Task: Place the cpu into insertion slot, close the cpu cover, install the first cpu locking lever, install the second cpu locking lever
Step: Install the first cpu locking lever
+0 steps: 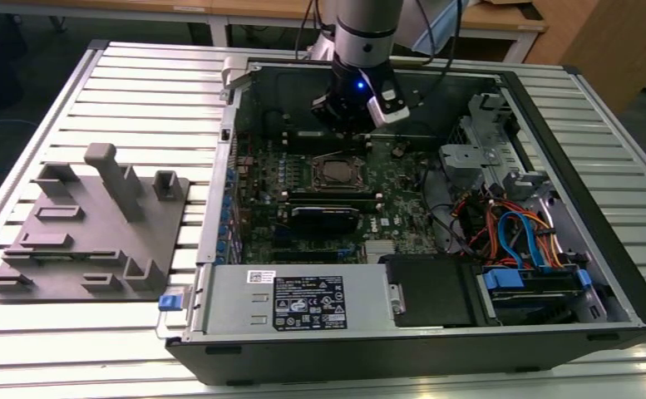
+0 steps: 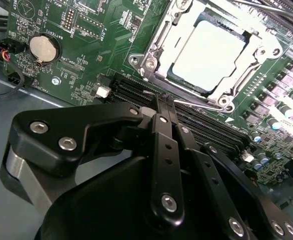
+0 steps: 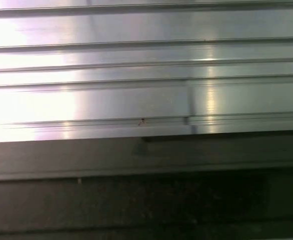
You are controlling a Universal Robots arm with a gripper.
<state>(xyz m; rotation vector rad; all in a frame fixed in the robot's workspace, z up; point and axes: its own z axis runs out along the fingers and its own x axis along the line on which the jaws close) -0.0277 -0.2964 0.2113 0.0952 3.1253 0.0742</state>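
cpu [image 2: 207, 53]: silver-grey top, lying flat in the slot, seen in the second wrist view; in the exterior view it sits mid-board, nearer the case's far wall
slot [image 1: 337, 173]: square socket on the green board, cpu seated in it
cover [image 2: 162, 36]: metal frame lies down around the cpu, its top showing through the cut-out
lever [image 2: 199, 104]: thin wire bar along the socket edge nearest the gripper, lying low beside the frame; latched or not, can't tell
gripper [image 2: 165, 104]: black fingers [image 2: 162, 145] pressed together, holding nothing, tips just beside the socket's near edge over the memory slots [image 2: 206, 131]
arm [image 1: 364, 37]: reaches down into the open case [image 1: 572, 108] at its far side, gripper above the board just beyond the socket
board [image 2: 94, 35]: green, coin cell [image 2: 42, 47] near its edge
fixture [image 1: 84, 237]: grey block on the table [image 1: 134, 75], outside the case toward the exterior view's left
first wrist view: table slats [image 3: 136, 65] and a dark edge
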